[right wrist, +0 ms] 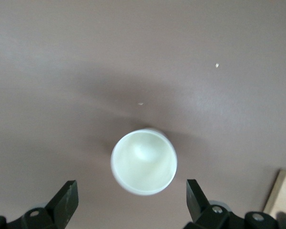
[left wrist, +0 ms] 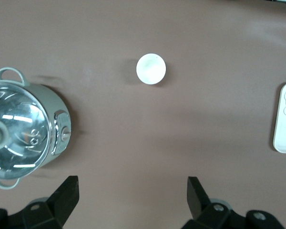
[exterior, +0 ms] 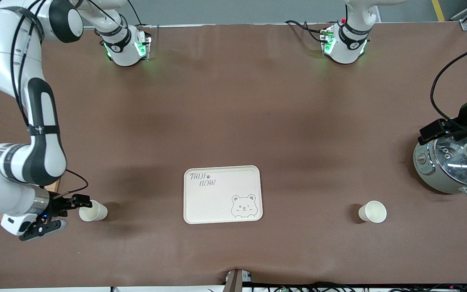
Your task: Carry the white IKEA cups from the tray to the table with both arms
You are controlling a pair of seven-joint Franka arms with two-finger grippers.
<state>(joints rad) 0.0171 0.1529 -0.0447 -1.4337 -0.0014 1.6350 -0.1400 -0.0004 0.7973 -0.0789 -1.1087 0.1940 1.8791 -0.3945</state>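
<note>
Both white cups stand on the table (exterior: 233, 101), off the tray (exterior: 222, 194): one cup (exterior: 93, 211) toward the right arm's end, just beside the released right gripper (exterior: 57, 214) (jaws wide); the other cup (exterior: 373, 211) toward the left arm's end. Left gripper (left wrist: 132, 193) released, over bare cloth near a pot (exterior: 452, 166).

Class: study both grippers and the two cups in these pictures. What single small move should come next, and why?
Probably lift the right gripper straight up, away from the cup it stands beside. Its fingers are open, that cup stands upright on the table, the other cup does too, and the tray is empty. The left gripper is moving, open, near the pot.
</note>
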